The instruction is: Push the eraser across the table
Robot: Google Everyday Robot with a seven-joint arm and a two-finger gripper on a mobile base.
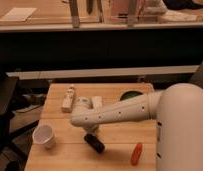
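Gripper (90,131) hidden behind arm, finger spread can't tell, just above eraser (94,143), mid table (115,157)

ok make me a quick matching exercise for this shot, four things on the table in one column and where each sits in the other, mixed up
Things:
1. eraser
2. white cup
3. orange carrot-shaped piece
4. green bowl

Places:
A. far side of the table, partly hidden behind the arm
B. near left part of the table
C. near right, close to the front edge
D. near middle, just below the gripper

Pairs: 1-D, 2-B, 3-C, 4-A
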